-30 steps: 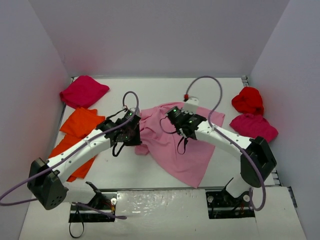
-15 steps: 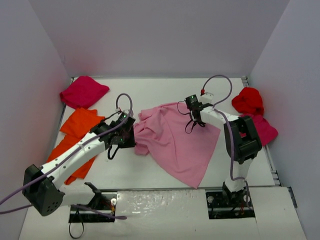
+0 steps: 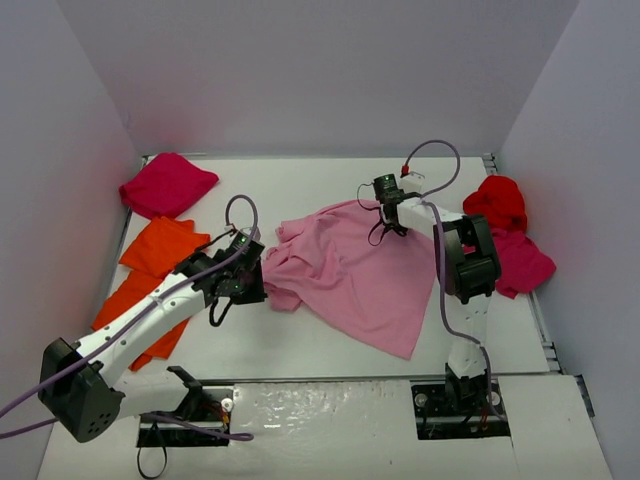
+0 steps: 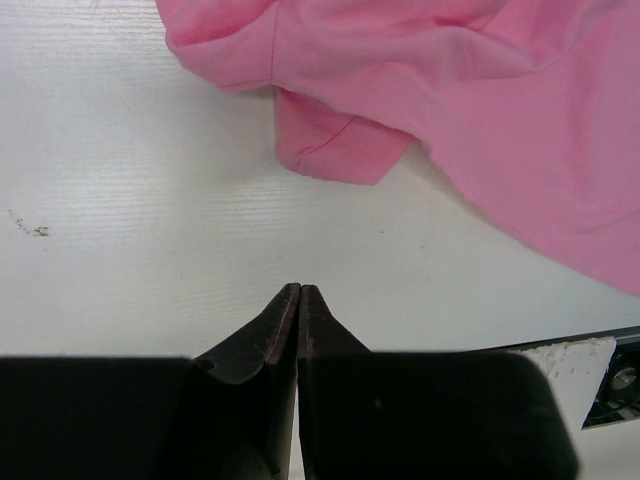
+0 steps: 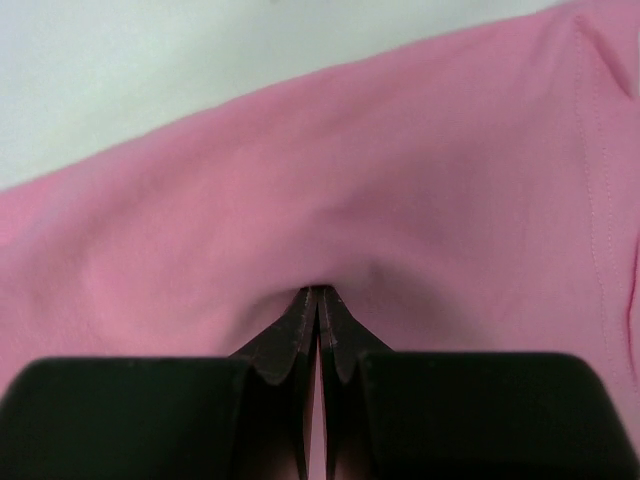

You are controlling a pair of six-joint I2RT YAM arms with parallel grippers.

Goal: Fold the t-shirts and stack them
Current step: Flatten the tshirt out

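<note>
A light pink t-shirt [image 3: 350, 270] lies partly spread across the middle of the table. My right gripper [image 3: 384, 205] is at its far edge, shut on a pinch of the pink cloth [image 5: 350, 180], which puckers around the tips [image 5: 318, 290]. My left gripper [image 3: 255, 283] hovers just left of the shirt's bunched left side. It is shut and holds nothing [image 4: 300, 288], with bare table under it and a pink sleeve [image 4: 335, 150] ahead of it.
A magenta shirt [image 3: 167, 182] lies folded at the back left, and orange shirts [image 3: 160, 245] lie along the left wall. A red shirt [image 3: 497, 200] and another magenta one [image 3: 520, 255] are heaped at the right wall. White walls enclose the table.
My right gripper has closed on the pink shirt and moved toward the back, drawing the cloth out flatter. My left gripper has drawn back slightly to the left, still shut.
</note>
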